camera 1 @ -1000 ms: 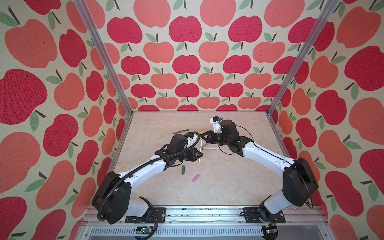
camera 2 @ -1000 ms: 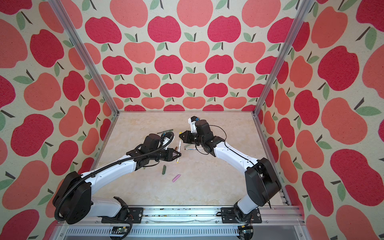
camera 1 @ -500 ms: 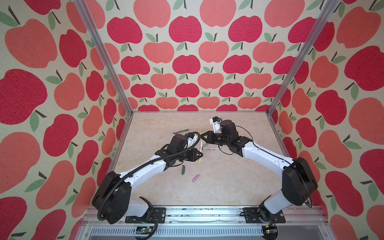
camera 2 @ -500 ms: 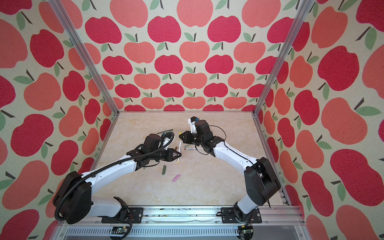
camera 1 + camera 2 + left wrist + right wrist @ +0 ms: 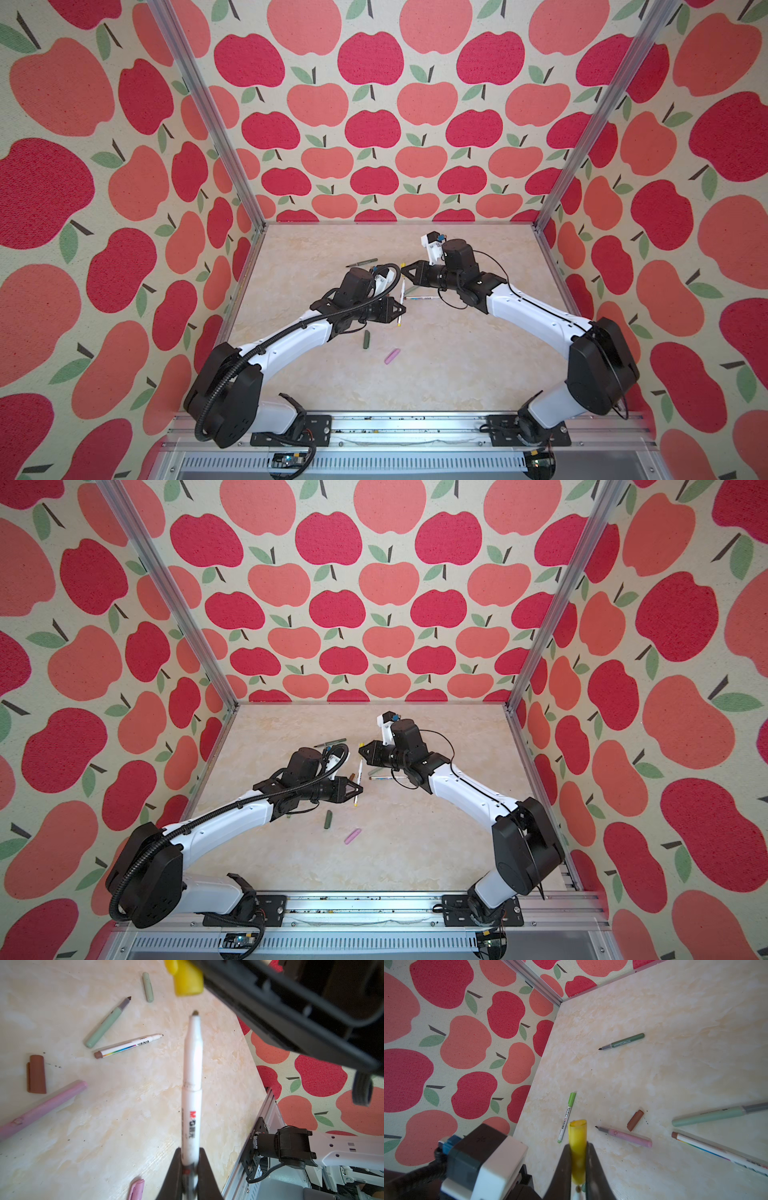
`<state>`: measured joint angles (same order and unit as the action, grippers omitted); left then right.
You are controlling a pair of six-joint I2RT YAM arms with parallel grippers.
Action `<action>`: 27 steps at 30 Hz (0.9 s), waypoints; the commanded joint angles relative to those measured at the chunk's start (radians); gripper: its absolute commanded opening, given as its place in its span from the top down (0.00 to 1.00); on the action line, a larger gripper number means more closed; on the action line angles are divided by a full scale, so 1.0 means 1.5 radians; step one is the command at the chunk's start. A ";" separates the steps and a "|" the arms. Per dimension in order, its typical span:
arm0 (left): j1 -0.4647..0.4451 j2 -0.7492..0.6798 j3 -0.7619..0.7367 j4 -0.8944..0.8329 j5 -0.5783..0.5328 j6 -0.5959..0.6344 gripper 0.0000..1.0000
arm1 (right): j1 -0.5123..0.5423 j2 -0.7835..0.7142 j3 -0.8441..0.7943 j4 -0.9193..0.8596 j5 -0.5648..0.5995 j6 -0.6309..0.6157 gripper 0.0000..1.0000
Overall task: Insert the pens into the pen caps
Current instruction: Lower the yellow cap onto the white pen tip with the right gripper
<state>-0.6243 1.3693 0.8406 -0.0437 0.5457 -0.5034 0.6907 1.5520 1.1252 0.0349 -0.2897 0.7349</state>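
- A cream, marble-patterned tabletop (image 5: 457, 382) is seen, speckled with small dark marks.
- A dark green cap (image 5: 366, 339) and a pink cap (image 5: 392, 356) are laid near each other toward the front.
- A grey-green pen (image 5: 622, 1041) is laid apart at the back.
- A lime-capped white pen (image 5: 566, 1117), a pink pen (image 5: 625, 1134) and a brown cap (image 5: 635, 1120) are grouped near one another.
- A pale sage pen (image 5: 105, 1026), a rainbow-printed white pen (image 5: 128, 1045) and a sage cap (image 5: 148, 987) are laid nearby.

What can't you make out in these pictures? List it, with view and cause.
- Left wrist view: rear of the white pen, buried in the left gripper.
- Left wrist view: pink pen, cut off by the frame edge.
- Left wrist view: yellow cap, blurred, cut off too.
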 commanded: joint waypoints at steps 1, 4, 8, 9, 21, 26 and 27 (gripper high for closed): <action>-0.002 0.007 0.010 0.003 -0.009 0.009 0.95 | -0.002 -0.023 -0.015 -0.009 0.005 -0.007 0.96; -0.002 0.006 0.011 0.003 -0.010 0.009 0.95 | -0.002 -0.023 -0.024 -0.008 0.002 -0.005 0.96; -0.002 0.005 0.011 0.002 -0.011 0.010 0.95 | -0.001 -0.024 -0.033 -0.005 0.000 -0.001 0.96; -0.001 0.005 0.011 0.002 -0.011 0.009 0.95 | 0.000 -0.025 -0.035 -0.004 -0.001 -0.001 0.96; 0.000 0.010 0.008 0.006 -0.011 0.010 0.95 | 0.002 -0.033 -0.040 -0.003 0.009 0.000 0.96; -0.002 0.012 0.009 0.006 -0.004 0.009 0.95 | -0.001 -0.023 -0.018 -0.005 0.018 -0.002 0.96; -0.002 0.010 0.009 0.006 -0.003 0.009 0.95 | -0.002 -0.020 -0.014 -0.005 0.020 -0.003 0.96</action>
<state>-0.6243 1.3693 0.8406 -0.0505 0.5381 -0.5034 0.6914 1.5326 1.0725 0.0353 -0.2790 0.7353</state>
